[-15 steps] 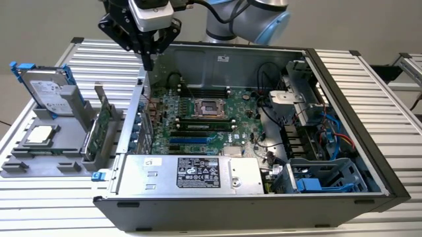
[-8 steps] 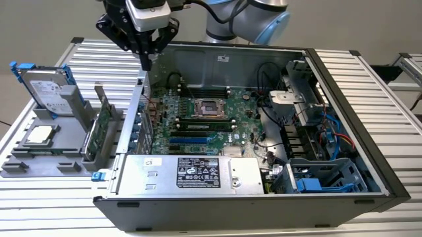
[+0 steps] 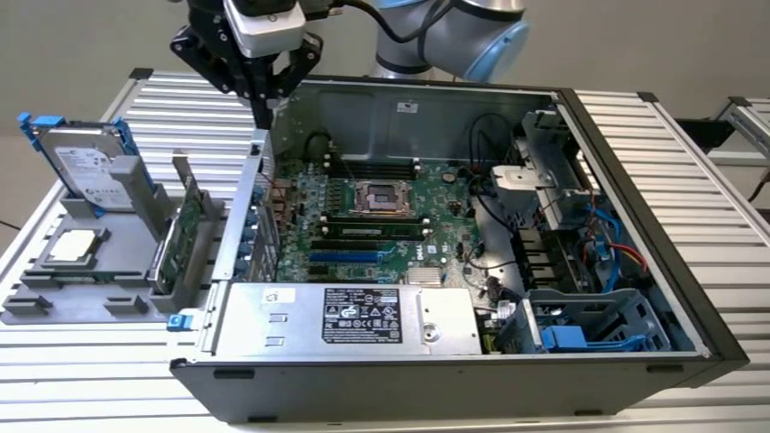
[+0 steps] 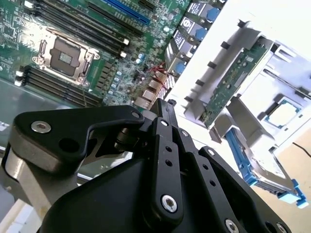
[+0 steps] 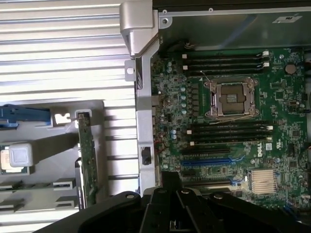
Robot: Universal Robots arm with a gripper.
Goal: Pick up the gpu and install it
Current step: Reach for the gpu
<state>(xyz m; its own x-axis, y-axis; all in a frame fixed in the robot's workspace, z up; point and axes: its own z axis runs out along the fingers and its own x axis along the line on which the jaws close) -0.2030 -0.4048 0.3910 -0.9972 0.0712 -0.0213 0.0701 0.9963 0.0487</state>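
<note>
Closest to the lens in both wrist views, the gripper (image 4: 164, 105) appears as black jointed links. Its two fingers are drawn together with nothing between them.

Going from the exterior view's left, a silver hard drive (image 3: 85, 167) with blue clips stands upright in a grey holder (image 3: 72, 302). A small square chip (image 3: 75, 245) lies flat near it. The gpu (image 3: 180, 236) stands on edge in the holder's slots, on the side next to the computer case (image 3: 421, 388). The gripper hangs above the case wall nearest the holder, close to the gpu but not touching it.

Further right, the open case holds a green motherboard (image 3: 373, 225) with an open processor socket (image 3: 382, 197). The exterior view also takes in a silver power supply (image 3: 349, 316) along the case's front edge.

The first wrist view looks down on the gpu's thin top edge. The second wrist view shows its green face held between grey uprights, with the chip and drive beyond.
</note>
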